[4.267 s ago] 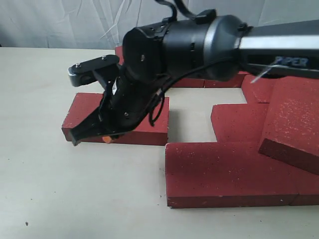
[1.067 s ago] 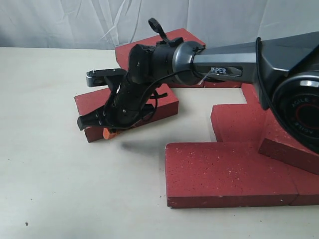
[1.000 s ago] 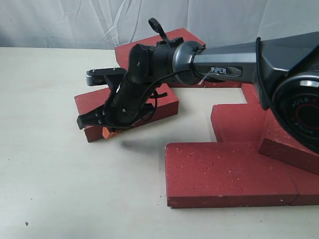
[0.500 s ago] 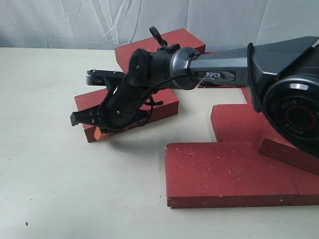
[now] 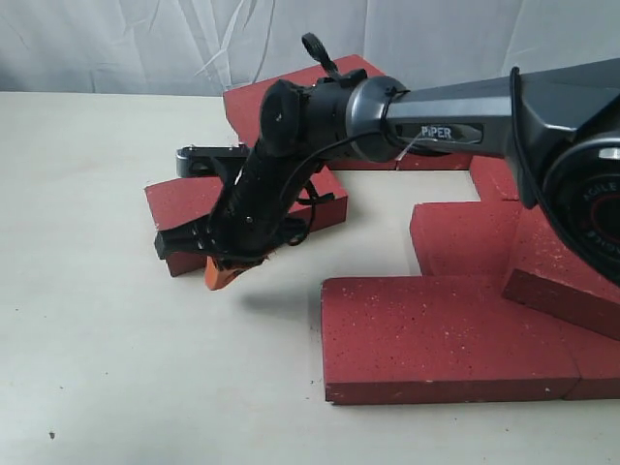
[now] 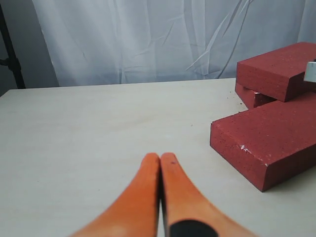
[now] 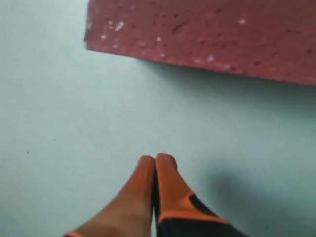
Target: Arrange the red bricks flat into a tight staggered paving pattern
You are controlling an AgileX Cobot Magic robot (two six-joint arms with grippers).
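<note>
Both arms' jaws are pinched together and empty, the right pair hovering centre-left over the counter (image 5: pixel 97 339) beside a skewed red brick (image 5: pixel 179 201), other red bricks (image 5: pixel 436 334) stepped at lower right.

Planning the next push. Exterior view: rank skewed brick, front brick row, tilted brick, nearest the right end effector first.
1. Skewed brick, beside the right end effector.
2. Front brick row, lower right.
3. Tilted brick, far right.

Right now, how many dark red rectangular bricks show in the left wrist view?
3: dark red front brick flat on the pale table, raised brick behind it, lower brick partly hidden beneath. Others may lie unseen.
</note>
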